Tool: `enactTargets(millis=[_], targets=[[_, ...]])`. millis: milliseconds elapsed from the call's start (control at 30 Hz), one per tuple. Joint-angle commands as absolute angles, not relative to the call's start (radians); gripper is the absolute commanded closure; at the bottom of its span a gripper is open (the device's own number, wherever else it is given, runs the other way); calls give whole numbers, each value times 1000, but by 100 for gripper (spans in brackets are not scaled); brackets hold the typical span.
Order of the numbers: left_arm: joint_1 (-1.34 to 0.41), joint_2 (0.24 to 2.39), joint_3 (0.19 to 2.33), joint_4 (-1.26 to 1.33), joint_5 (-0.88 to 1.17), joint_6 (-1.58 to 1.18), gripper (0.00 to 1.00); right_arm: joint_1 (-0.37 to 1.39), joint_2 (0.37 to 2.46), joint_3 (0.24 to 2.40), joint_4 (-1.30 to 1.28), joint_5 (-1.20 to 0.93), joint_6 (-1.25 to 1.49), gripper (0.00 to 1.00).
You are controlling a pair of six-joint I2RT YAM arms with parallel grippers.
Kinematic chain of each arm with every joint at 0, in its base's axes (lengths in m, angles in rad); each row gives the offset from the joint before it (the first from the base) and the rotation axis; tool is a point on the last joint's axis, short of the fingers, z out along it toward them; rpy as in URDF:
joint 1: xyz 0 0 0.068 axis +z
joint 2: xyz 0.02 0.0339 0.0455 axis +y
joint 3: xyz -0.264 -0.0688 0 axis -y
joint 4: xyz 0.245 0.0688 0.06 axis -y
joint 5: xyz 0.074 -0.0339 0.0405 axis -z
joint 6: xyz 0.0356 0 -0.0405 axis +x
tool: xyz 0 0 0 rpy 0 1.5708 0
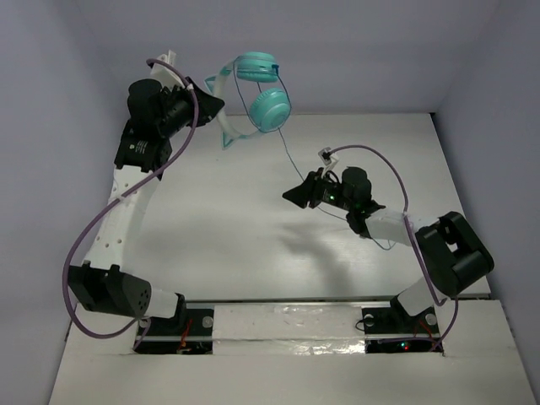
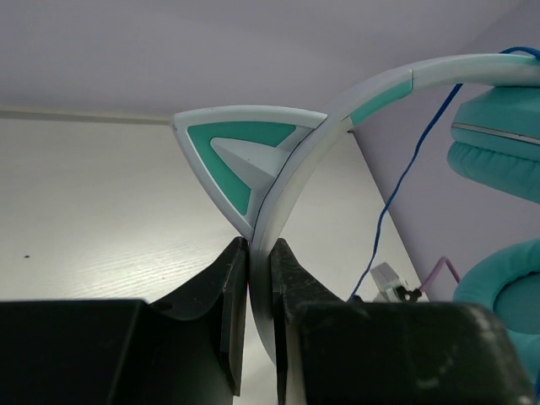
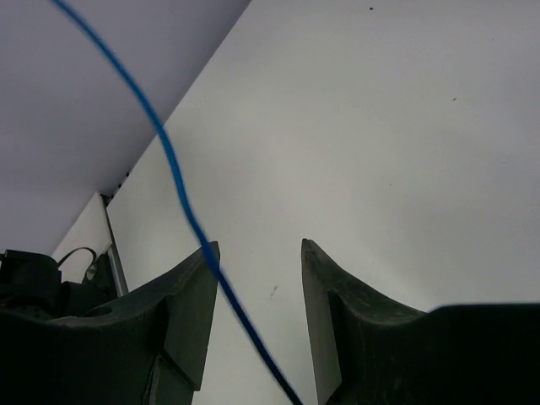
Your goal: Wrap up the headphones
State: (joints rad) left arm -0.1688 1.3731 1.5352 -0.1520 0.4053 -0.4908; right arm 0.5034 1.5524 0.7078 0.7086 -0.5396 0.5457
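Left gripper [image 2: 260, 253]: jaws clamped on the headband [image 2: 291, 181] of the headphones [image 1: 268, 108], just under the teal ear-shaped fin [image 2: 236, 152]. This one grip carries the headphones in the air, with the table [image 1: 211, 236] well below them. Both cups hang on the far side of the headphones from the gripper.

Judgement: they are held high so the cord [image 1: 285, 148] drops free of the cups, leaving room to wind.

Cord: runs thin and slack down from the cups to the right gripper [image 3: 260, 249].

Right gripper: below and right of the headphones, jaws parted, nothing pinched. The cord crosses the gap and lies against one finger's inner edge.

Judgement: it is placed to catch the cord for a turn around the headphones. The risk is the cord slipping out before the jaws close.
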Motion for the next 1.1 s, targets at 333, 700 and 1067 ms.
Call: enactTargets(millis=[333, 700, 1067], targets=[[-83, 1402, 1729, -149, 376, -497, 100, 520, 1565, 676, 721, -463, 578, 51], [-74, 1430, 1720, -155, 293, -482, 100, 555, 1586, 652, 666, -453, 598, 60], [-74, 1468, 1784, -186, 230, -463, 100, 604, 1533, 624, 487, -391, 583, 53]])
